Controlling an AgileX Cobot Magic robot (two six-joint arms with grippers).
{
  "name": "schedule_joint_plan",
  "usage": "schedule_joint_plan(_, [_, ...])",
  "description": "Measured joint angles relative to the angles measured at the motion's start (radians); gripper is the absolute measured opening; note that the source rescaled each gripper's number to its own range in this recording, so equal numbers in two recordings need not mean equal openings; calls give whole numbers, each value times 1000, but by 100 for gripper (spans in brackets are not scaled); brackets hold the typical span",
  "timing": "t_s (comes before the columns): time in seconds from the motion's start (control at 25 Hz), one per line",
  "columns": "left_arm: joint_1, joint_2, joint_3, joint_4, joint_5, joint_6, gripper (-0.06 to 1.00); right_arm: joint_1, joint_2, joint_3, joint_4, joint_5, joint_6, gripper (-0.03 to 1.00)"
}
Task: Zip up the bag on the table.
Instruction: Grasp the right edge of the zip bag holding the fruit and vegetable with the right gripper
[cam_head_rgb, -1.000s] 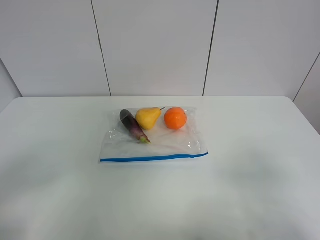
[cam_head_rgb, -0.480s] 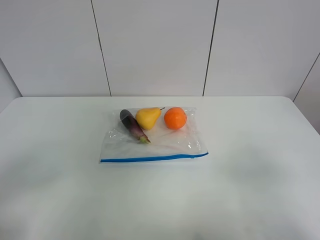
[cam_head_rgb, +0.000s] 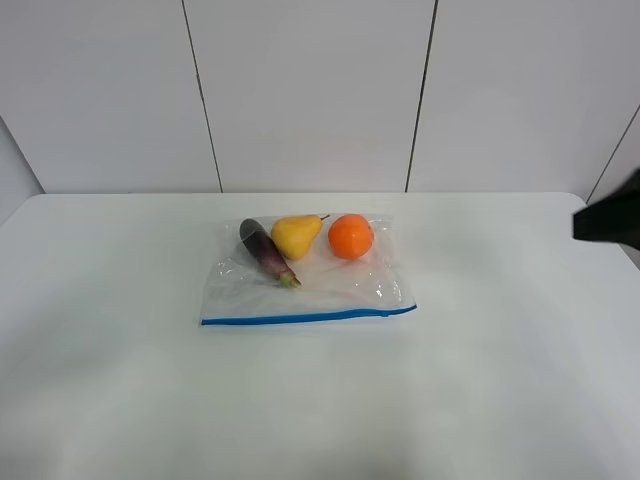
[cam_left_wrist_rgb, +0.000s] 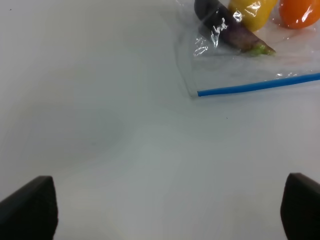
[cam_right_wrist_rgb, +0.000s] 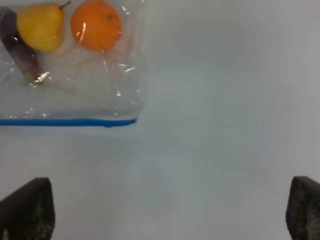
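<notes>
The bag (cam_head_rgb: 305, 280) lies flat mid-desk (cam_head_rgb: 110, 390), its blue zip strip (cam_head_rgb: 300, 318) on the near edge; left gripper (cam_left_wrist_rgb: 165, 210) and right gripper (cam_right_wrist_rgb: 165, 210) both gape wide, empty, well apart from it

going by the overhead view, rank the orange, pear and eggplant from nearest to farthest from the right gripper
Measured from the right gripper, which is out past the right end of the bag:
1. orange, rightmost in the bag
2. pear, in the middle, beside the orange
3. eggplant, leftmost
</notes>
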Motion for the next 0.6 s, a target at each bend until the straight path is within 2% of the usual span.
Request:
schedule_joint_plan(0.32, [0,0,0,0,0,0,100,0,567,-201,218,-21,-117,100])
schedule_joint_plan(0.6, [0,0,0,0,0,0,100,0,921,-250,468,-22,-307,100])
